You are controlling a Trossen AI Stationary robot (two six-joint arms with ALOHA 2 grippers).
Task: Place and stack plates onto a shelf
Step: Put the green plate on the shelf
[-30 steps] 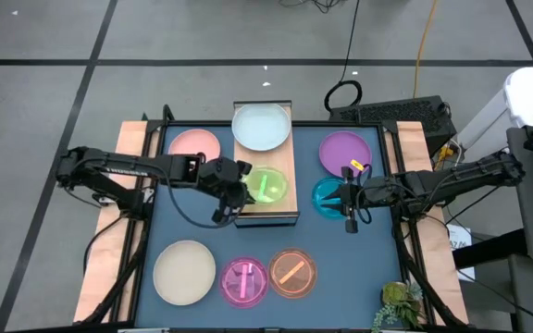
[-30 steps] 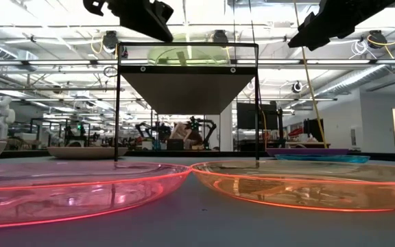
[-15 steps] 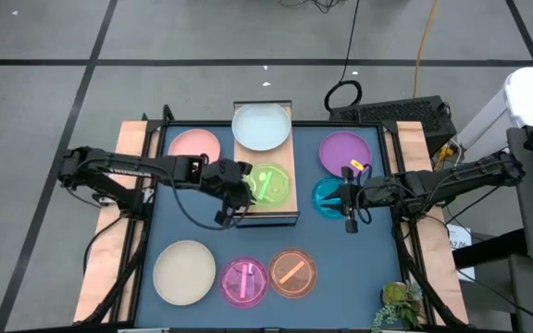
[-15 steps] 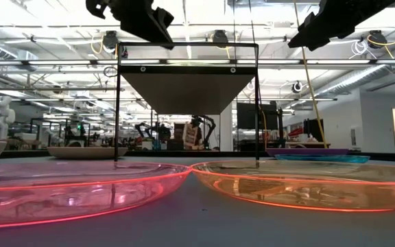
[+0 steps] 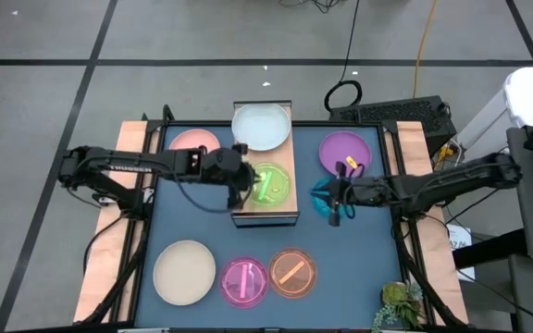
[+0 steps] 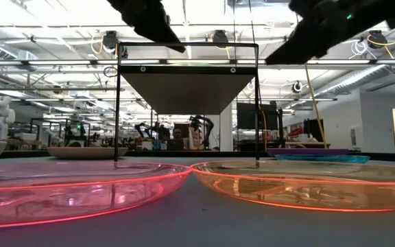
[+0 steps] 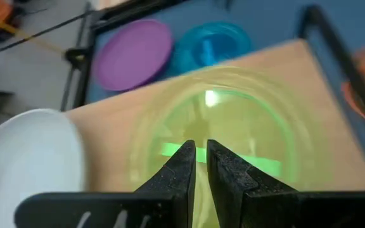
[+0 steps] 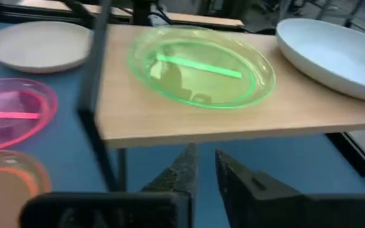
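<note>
Left side of the table: salmon plate (image 5: 193, 141) lay by the shelf's left edge; cream plate (image 5: 184, 271) sat near the front.

Left gripper (image 5: 240, 181) hung over the shelf's left edge, fingers nearly closed with only a thin slit between them, nothing held. The green plate (image 5: 268, 183) lay flat on the shelf (image 5: 285, 212) just beside the fingertips, apart from them; judged set down there as the first of the small stack.

Pale blue-white plate (image 5: 261, 126) rested at the shelf's far end, so each size seemed to have its own spot.

Magenta plate (image 5: 244, 281) and orange plate (image 5: 291, 272) waited at the front.

Right gripper (image 5: 333, 198) was over the teal plate (image 5: 323, 192), fingers close together, empty in its wrist view; contact could not be told. Purple plate (image 5: 345, 153) lay just beyond.
</note>
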